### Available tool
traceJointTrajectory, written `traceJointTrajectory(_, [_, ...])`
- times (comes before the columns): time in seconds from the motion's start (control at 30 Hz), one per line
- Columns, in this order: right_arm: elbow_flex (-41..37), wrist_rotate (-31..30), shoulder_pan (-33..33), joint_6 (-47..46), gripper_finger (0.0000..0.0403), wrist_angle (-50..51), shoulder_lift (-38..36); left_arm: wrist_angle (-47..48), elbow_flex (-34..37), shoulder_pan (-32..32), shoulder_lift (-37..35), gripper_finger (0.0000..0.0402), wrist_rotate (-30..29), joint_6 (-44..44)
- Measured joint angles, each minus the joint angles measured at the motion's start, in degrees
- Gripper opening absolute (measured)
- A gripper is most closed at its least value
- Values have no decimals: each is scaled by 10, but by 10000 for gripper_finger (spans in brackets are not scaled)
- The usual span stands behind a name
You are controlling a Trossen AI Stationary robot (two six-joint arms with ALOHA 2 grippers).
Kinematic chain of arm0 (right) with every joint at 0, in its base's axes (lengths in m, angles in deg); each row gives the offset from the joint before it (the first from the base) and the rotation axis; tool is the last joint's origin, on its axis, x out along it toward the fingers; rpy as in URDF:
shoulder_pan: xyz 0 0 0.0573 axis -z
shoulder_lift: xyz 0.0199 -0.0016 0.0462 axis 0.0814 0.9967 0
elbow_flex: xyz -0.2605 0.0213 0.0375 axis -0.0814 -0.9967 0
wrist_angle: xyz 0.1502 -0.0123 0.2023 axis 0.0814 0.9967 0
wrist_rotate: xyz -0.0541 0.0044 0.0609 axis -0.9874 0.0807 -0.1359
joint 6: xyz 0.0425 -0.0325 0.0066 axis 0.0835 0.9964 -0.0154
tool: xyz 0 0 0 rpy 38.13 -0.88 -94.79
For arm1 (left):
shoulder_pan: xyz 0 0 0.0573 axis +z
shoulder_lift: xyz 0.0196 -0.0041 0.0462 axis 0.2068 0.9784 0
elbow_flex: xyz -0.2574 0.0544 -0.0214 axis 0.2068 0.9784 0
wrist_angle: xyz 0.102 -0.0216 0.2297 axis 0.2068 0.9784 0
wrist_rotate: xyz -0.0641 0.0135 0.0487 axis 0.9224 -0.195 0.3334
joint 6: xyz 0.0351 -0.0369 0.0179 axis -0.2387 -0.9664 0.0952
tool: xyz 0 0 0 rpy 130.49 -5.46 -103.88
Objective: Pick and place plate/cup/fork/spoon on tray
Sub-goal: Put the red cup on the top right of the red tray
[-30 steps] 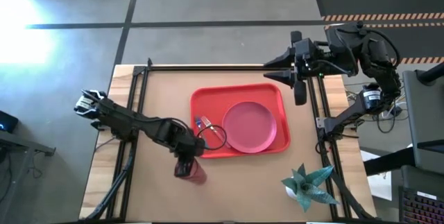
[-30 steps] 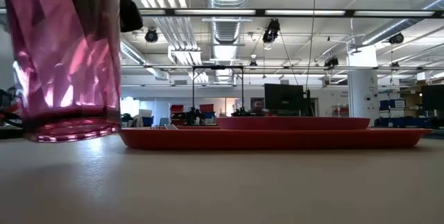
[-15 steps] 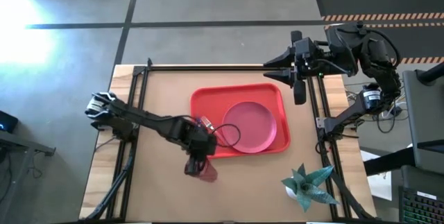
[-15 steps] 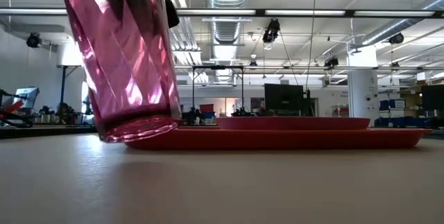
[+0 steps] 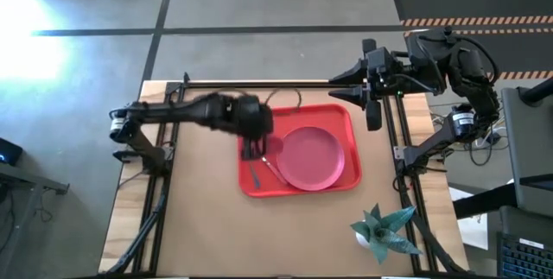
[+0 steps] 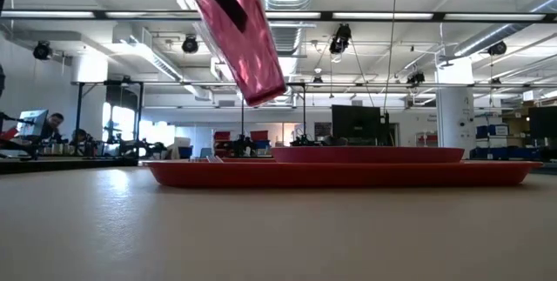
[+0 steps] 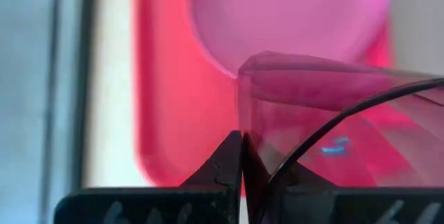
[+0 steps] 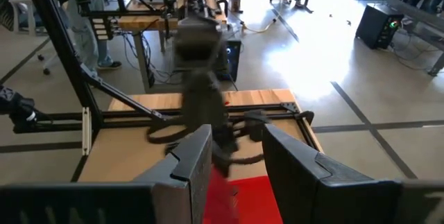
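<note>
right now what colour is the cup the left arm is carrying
Translucent pinkish-red with ribbed facets; the cup shows best in the low view.

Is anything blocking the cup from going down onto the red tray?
Partly. The left end effector holds the cup tilted above the tray, near the fork and spoon, with the plate alongside. Bare tray shows around them.

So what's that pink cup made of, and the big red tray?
The cup, held up by the left gripper, looks like see-through dark-pink plastic: light shines through its ribbed sides. The tray looks like solid red plastic with a smooth raised rim. It could be something else, but nothing about it looks like metal.
</note>
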Motion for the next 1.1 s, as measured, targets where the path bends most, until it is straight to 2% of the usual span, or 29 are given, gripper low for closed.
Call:
traceJointTrajectory(0.23, [0,1,0,-2,118,10,0,-19,-38,109,1,0,0,70])
traceJointTrajectory(0.37, [0,0,0,-7,118,16,0,-54,-43,151,2,0,38,102])
traceJointTrajectory(0.53, [0,-1,0,-8,118,15,0,-27,-30,193,2,0,77,111])
traceJointTrajectory(0.63, [0,-1,0,-10,118,15,0,19,-12,205,2,0,87,112])
traceJointTrajectory(0.83, [0,-1,0,-11,118,6,0,11,28,207,19,0,94,123])
traceJointTrajectory(1.1, [0,-1,0,-13,118,6,1,-6,24,207,112,0,111,158])
